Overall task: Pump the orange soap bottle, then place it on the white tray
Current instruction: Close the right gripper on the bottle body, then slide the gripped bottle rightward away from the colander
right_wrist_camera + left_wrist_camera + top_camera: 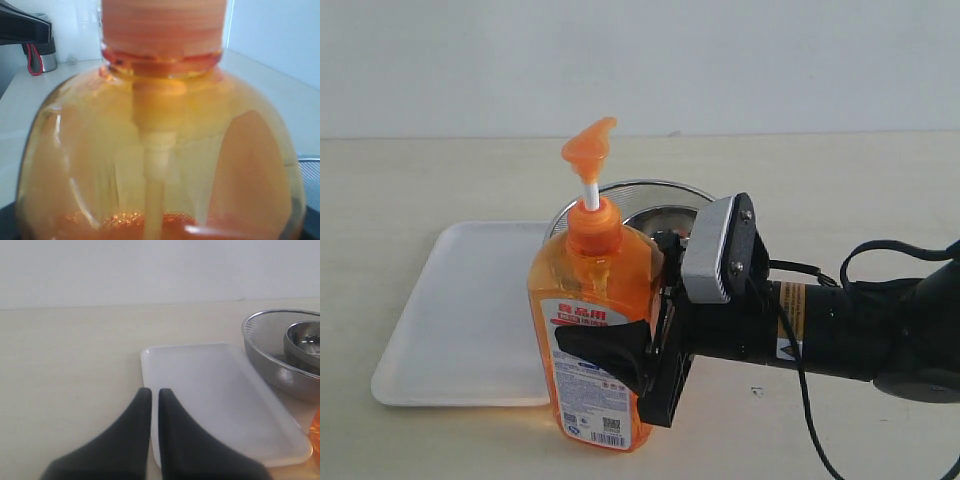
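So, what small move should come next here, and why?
Probably bring the shut left gripper over the pump head to press it: the head stands raised, the right gripper grips the orange soap bottle, and the bottle is beside the white tray, not on it.

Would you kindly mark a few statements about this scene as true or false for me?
1. The bottle stands on the tray. False: it is beside the tray, not on it.
2. The right hand grips the bottle's body. True.
3. The left hand is wide open. False: it is shut and holds nothing.
4. The pump head is up, with its white stem showing. True.
5. A steel bowl stands behind the bottle. True.
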Controlling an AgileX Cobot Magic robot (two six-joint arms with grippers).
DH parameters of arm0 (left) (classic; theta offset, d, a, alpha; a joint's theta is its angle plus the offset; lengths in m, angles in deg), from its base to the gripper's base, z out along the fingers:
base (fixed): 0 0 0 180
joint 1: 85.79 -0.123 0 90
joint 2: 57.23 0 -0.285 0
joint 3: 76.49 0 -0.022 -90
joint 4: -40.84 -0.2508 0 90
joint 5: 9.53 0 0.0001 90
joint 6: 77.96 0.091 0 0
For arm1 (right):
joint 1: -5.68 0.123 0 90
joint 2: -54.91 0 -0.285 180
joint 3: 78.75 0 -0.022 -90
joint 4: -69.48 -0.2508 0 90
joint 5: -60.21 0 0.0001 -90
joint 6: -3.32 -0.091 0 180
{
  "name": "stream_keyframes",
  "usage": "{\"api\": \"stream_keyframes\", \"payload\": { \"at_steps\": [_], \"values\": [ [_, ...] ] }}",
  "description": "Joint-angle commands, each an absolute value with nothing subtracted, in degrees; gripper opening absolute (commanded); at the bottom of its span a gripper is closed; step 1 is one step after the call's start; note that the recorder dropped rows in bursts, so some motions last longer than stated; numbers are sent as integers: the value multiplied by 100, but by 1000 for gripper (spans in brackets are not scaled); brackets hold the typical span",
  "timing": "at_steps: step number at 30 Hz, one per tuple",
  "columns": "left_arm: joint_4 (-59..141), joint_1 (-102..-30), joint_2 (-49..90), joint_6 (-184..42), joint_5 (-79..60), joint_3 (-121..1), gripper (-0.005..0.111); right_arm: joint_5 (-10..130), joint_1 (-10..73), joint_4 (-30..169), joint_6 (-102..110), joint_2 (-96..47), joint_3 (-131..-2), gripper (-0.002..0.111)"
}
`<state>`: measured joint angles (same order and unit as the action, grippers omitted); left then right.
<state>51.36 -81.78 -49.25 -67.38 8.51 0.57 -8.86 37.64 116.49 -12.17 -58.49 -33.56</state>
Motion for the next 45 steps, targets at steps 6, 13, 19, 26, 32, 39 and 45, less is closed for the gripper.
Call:
{"api": "stream_keyframes", "payload": {
  "at_steps": [6, 13, 19, 26, 32, 39, 45],
  "values": [
    [5134, -8190, -4944, -6716, 850, 73, 5, 8, 3767, 11753, -1495, -5177, -3350, 1],
    [5134, -8190, -4944, -6716, 850, 73, 5, 97, 3767, 11453, -1250, -4937, -3112, 0],
    [5134, -8190, -4944, -6716, 850, 73, 5, -761, 3767, 10635, -438, -4937, -2396, 0],
    [5134, -8190, -4944, -6716, 850, 73, 5, -975, 3767, 9668, 54, -4937, -1878, 0],
    [5134, -8190, -4944, -6716, 850, 73, 5, -975, 3767, 8812, 457, -4937, -1495, 0],
    [5134, -8190, -4944, -6716, 850, 73, 5, -975, 3767, 7938, 733, -4928, -1287, 0],
    [5134, -8190, -4944, -6716, 850, 73, 5, -975, 3767, 7864, 775, -4628, -1287, 0]
  ]
}}
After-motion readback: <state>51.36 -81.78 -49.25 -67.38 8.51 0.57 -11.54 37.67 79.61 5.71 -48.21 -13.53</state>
